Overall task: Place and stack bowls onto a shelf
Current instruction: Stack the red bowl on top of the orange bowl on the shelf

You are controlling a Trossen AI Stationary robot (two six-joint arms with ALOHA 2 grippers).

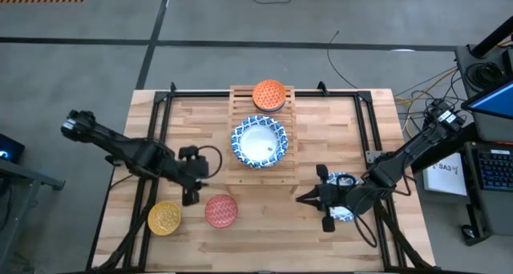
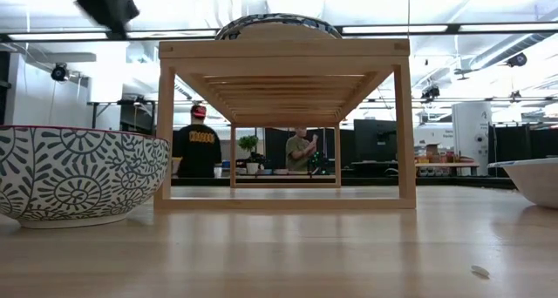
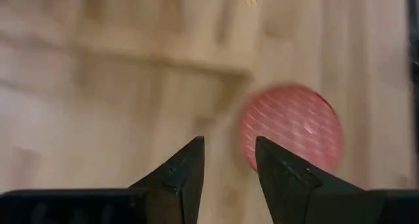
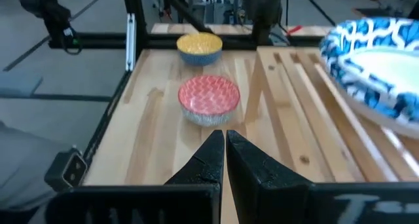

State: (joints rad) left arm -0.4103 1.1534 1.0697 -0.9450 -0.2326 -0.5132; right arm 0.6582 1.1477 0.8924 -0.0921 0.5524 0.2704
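Observation:
The wooden slatted shelf stands mid-table. An orange bowl sits on its far end, on what looks like a blue-rimmed bowl. A wide blue-patterned bowl sits at its middle. A red bowl and a yellow bowl rest on the table near the left front. My left gripper hovers open just left of the red bowl. My right gripper is shut, right of the shelf, pointing toward the red bowl. Another wide bowl lies under my right arm.
Black rails run along the tabletop's left, right and far sides. In the low view, the shelf stands on legs with open space beneath it, a patterned bowl on its left and a white bowl on its right. People stand far behind.

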